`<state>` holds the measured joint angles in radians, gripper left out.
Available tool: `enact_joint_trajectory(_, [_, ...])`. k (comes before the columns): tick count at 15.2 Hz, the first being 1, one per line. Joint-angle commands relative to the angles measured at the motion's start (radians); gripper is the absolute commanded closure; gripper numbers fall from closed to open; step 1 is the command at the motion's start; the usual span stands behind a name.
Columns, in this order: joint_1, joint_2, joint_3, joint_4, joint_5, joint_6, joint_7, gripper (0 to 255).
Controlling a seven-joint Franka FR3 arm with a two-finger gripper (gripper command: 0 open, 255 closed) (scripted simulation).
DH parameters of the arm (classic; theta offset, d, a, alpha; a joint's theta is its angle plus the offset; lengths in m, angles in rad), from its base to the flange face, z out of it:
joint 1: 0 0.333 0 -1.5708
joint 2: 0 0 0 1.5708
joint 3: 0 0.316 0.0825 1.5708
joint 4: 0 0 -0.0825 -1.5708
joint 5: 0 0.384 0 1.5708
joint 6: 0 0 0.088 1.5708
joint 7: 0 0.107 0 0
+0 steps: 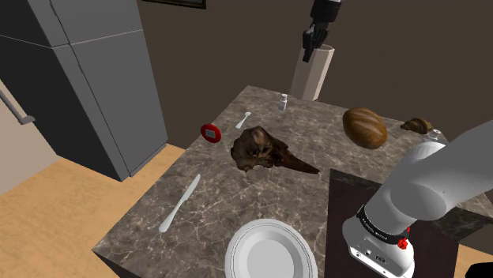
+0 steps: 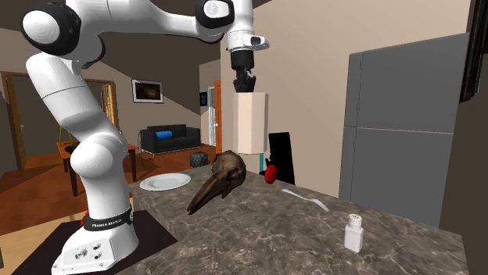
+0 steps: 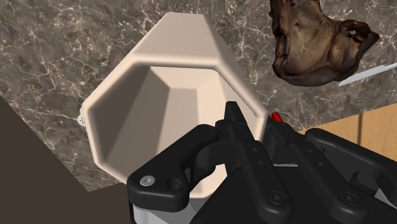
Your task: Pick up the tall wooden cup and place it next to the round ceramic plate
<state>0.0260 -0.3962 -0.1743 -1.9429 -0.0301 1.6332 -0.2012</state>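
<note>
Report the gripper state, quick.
Gripper: shut on the rim of the tall beige cup.

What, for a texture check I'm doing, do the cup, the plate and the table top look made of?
Cup: plain pale beige and matte, with no grain or glaze showing, so the material stays open. Plate: smooth white with a soft sheen and a ringed rim, probably ceramic. Table top: dark brown-grey with thin white veins, like polished marble.
</note>
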Motion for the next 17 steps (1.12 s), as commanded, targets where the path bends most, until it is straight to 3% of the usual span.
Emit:
enact_joint_trajectory(1, [0.014, -0.026, 0.037, -0.027, 0.006, 0.000, 0.052, 255])
enact_joint_trajectory(9, [0.073, -0.077, 0.186, -0.074, 0.051, -0.002, 0.248, 255])
enact_joint_trajectory(17, [0.132, -0.058, 0.336, -0.050, 0.099, 0.000, 0.445, 255])
